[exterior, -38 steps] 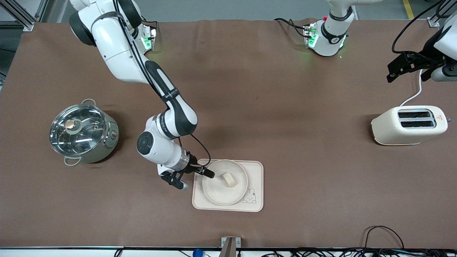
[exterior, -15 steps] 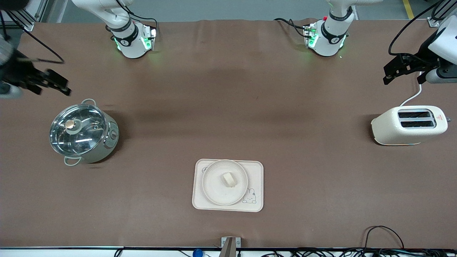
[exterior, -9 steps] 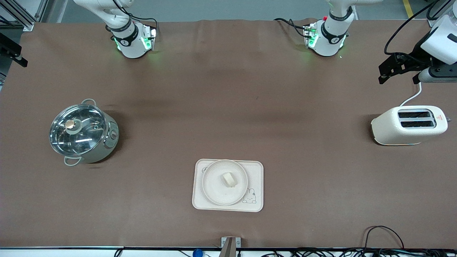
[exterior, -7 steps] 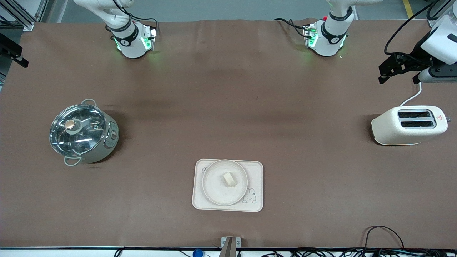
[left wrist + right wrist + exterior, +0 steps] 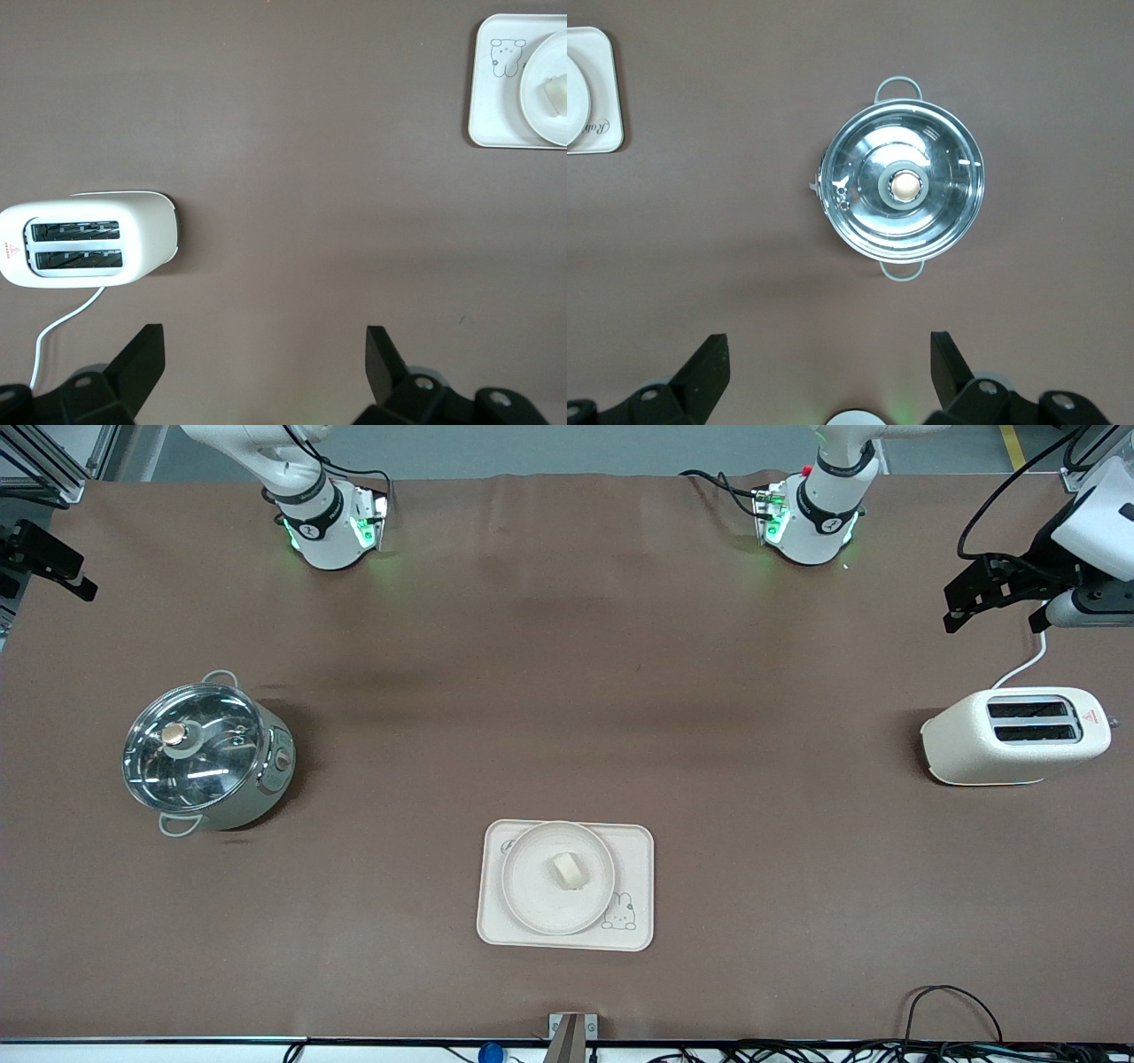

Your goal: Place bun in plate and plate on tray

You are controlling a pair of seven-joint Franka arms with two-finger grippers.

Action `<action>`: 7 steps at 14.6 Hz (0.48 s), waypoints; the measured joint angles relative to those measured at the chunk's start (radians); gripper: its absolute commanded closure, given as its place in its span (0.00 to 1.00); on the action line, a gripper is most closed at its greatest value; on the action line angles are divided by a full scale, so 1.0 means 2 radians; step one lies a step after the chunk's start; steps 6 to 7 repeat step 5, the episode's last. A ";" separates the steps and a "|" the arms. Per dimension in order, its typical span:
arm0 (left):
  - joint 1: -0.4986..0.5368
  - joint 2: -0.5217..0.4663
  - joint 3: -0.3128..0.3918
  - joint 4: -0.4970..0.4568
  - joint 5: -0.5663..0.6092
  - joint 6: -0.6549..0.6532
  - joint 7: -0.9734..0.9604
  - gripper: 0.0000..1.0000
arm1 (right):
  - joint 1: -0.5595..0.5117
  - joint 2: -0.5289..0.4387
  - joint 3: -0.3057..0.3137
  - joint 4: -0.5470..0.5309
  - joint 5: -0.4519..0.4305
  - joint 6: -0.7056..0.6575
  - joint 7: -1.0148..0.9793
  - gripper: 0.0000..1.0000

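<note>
The small pale puck-shaped bun (image 5: 568,870) lies in the round cream-white plate (image 5: 532,908), which sits on the cream rectangular tray (image 5: 640,850) near the desk's front-camera edge.

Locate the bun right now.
Front view: the bun lies in the plate, which sits on the tray at the table edge nearest the camera.

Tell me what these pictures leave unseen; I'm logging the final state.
- Plate and bun: cut by the left wrist view's edge.
- Tray: mostly outside the right wrist view; its lettering is partly cut off.
- Tray under the plate: covered in the front view.
- Pot contents: reflections on the lid hide them.
</note>
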 measured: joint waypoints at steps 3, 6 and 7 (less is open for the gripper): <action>0.000 0.002 0.000 0.003 0.000 -0.001 0.000 0.00 | 0.001 0.000 0.000 0.000 0.000 0.000 0.006 0.00; 0.000 0.002 0.000 0.005 0.000 -0.005 0.000 0.00 | 0.001 0.000 0.001 0.000 0.000 0.000 0.006 0.00; 0.000 0.002 0.000 0.005 0.000 -0.005 0.000 0.00 | 0.001 0.000 0.001 0.000 0.000 0.000 0.006 0.00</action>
